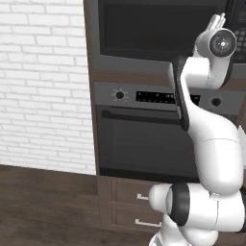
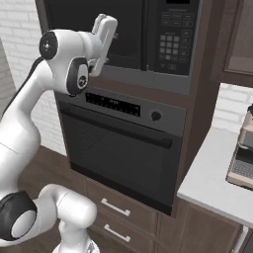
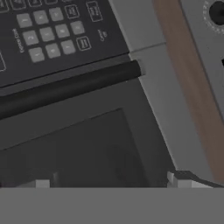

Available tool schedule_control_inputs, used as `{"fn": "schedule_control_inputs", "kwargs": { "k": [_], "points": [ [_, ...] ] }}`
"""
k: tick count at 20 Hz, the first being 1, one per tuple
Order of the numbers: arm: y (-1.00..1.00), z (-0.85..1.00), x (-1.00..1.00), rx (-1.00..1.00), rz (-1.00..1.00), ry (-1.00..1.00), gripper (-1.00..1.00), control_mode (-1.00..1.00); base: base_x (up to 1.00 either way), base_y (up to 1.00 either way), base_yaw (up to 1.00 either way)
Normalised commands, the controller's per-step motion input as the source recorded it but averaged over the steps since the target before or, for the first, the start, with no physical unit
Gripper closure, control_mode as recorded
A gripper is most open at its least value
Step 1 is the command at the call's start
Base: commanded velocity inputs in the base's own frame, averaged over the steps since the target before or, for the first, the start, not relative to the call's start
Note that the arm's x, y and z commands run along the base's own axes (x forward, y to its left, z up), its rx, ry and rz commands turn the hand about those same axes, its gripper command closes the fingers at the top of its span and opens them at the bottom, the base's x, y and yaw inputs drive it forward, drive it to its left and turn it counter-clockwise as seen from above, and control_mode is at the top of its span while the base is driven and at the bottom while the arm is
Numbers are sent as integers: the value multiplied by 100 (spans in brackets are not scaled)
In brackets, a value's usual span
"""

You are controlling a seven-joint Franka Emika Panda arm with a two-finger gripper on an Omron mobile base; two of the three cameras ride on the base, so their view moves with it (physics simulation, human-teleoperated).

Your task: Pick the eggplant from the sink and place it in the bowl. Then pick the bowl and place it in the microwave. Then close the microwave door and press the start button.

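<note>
The microwave is built in above the oven, and its black door lies flush with the keypad panel, closed. In the hand view the keypad, the long bar handle and the dark door window are close in front. My gripper is raised against the door front, left of the handle. It stands open, fingertips wide apart with nothing between them. It also shows at the microwave's right side. The eggplant, bowl and sink are out of view.
Below the microwave is the larger oven with a knob and horizontal handle, and under it drawers. A light counter at the right carries a small appliance. A white brick wall stands left.
</note>
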Motion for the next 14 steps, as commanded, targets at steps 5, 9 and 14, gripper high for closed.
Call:
{"fn": "schedule_control_inputs", "kwargs": {
  "k": [5,9,14],
  "points": [
    [0,1,-78,-21,3,10,-100,-100,0,0,0],
    [0,16,-73,-29,9,25,-100,-100,0,0,0],
    [-1,2,-66,-37,8,27,-100,-100,0,0,0]
  ]
}}
